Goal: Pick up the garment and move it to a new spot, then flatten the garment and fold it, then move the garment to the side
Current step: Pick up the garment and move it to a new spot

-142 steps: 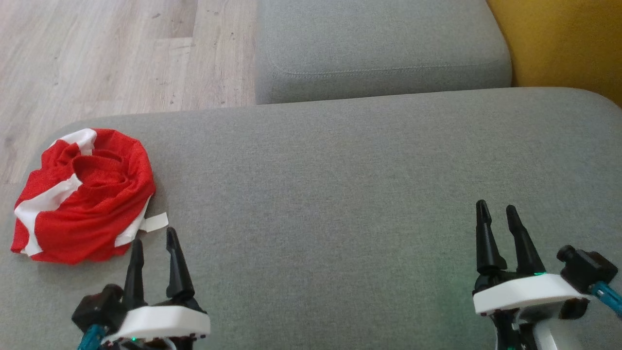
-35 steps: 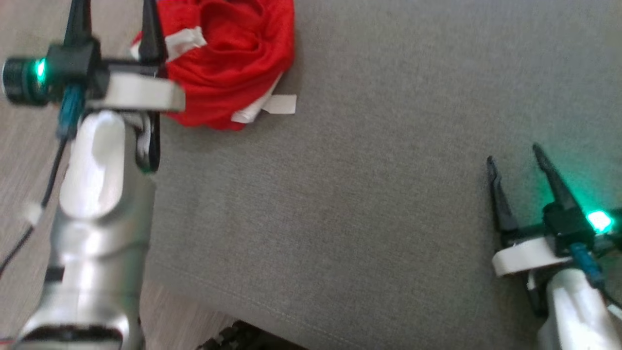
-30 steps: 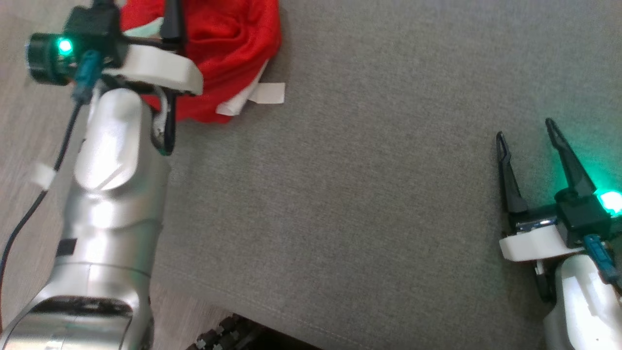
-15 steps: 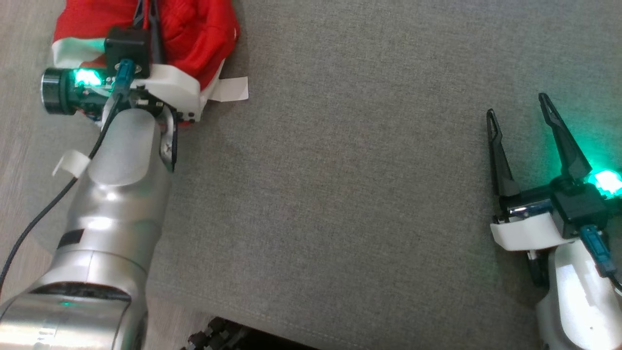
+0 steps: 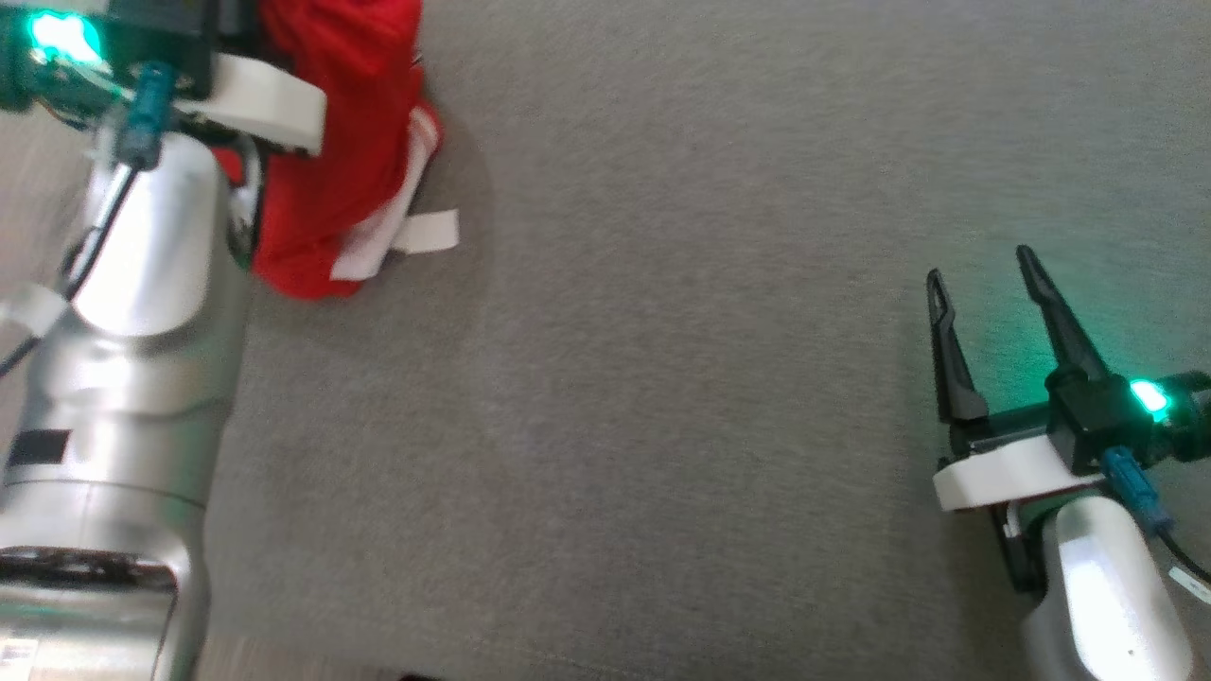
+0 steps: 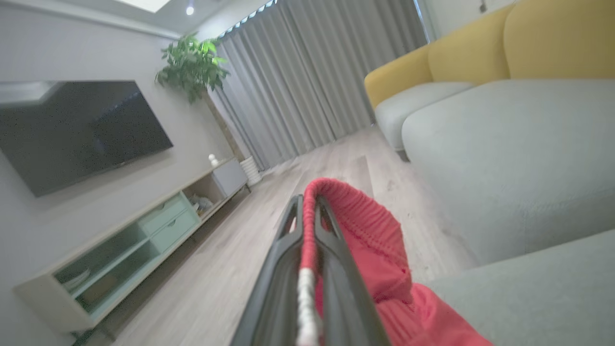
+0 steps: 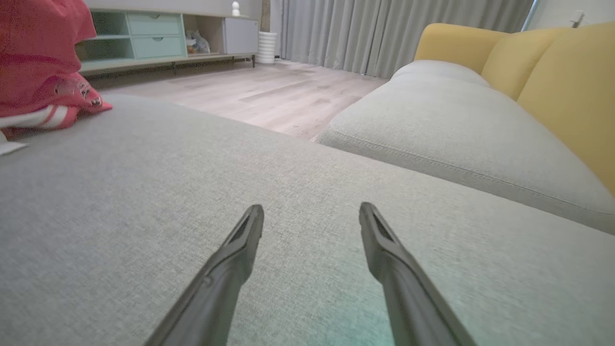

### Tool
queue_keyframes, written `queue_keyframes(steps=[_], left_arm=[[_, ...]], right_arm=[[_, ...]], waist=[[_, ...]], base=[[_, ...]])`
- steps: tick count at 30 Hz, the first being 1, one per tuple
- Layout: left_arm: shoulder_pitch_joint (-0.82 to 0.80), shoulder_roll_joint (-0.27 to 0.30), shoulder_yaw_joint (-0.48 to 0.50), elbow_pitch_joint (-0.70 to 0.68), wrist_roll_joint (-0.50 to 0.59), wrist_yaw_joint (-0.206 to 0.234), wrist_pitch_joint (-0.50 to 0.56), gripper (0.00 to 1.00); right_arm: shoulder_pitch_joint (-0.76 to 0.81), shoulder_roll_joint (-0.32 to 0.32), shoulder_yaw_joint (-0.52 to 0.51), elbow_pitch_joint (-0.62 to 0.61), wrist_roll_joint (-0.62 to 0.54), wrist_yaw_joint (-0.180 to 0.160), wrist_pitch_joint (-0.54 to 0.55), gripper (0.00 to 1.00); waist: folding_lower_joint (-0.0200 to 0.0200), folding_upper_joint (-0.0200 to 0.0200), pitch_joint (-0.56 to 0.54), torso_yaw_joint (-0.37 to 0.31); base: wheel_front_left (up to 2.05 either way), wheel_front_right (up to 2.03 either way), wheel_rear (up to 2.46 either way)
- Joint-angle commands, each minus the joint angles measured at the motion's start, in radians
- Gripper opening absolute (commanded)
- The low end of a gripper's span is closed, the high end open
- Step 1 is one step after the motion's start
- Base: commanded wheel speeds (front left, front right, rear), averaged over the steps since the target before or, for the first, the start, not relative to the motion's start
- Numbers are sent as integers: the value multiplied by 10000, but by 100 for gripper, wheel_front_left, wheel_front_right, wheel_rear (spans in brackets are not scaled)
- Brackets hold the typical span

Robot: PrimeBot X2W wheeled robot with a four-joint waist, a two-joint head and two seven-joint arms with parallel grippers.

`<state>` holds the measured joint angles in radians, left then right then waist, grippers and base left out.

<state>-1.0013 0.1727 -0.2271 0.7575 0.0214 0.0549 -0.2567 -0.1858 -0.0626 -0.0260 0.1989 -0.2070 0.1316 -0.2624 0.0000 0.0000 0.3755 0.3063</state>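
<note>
The garment (image 5: 331, 142) is red mesh with white stripes and a white tag (image 5: 426, 232), at the upper left of the head view. Its top is pulled up into a tall drape while its lower end lies on the grey cushion (image 5: 662, 378). In the left wrist view my left gripper (image 6: 307, 204) is shut on the garment's (image 6: 375, 250) red elastic edge, which runs between the two fingers. My right gripper (image 5: 979, 279) hovers open over the cushion's right side, far from the cloth. The right wrist view shows this gripper (image 7: 311, 216) with nothing between its fingers, and the garment (image 7: 43, 62) at far left.
My silver left forearm (image 5: 142, 284) covers the cushion's left edge. A second grey cushion (image 7: 456, 125) and yellow backrests (image 7: 567, 86) lie beyond. Wooden floor (image 6: 269, 250), a low TV cabinet (image 6: 144, 240) and a plant (image 6: 192, 62) stand past the left edge.
My left gripper has shut on the garment's edge and risen, stretching the bundle into a tall drape. The head camera has shifted. The right gripper stays open.
</note>
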Motion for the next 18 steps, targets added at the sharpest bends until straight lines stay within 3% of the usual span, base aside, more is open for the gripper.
queue_keyframes(steps=[1, 4, 11, 18], left_arm=[[-499, 602, 59, -783, 159, -205, 68, 0], [-566, 671, -90, -1429, 150, -496, 338, 0], [-677, 460, -646, -3788, -279, -1393, 1733, 0], [-660, -55, -1061, -4889, -1454, -1737, 2407, 0]], right_arm=[[112, 116, 403, -240, 519, -9, 6, 100], [184, 119, 535, -229, 974, -9, 6, 100], [378, 122, 973, -237, 1980, -9, 6, 100], [405, 123, 1259, -438, 2612, -9, 6, 100]], waist=[[0, 0, -1041, -1123], [0, 0, -1415, -1680], [0, 0, -2193, -3779], [0, 0, -2223, -5474]], base=[[0, 0, 0], [0, 0, 0], [0, 0, 0], [0, 0, 0]])
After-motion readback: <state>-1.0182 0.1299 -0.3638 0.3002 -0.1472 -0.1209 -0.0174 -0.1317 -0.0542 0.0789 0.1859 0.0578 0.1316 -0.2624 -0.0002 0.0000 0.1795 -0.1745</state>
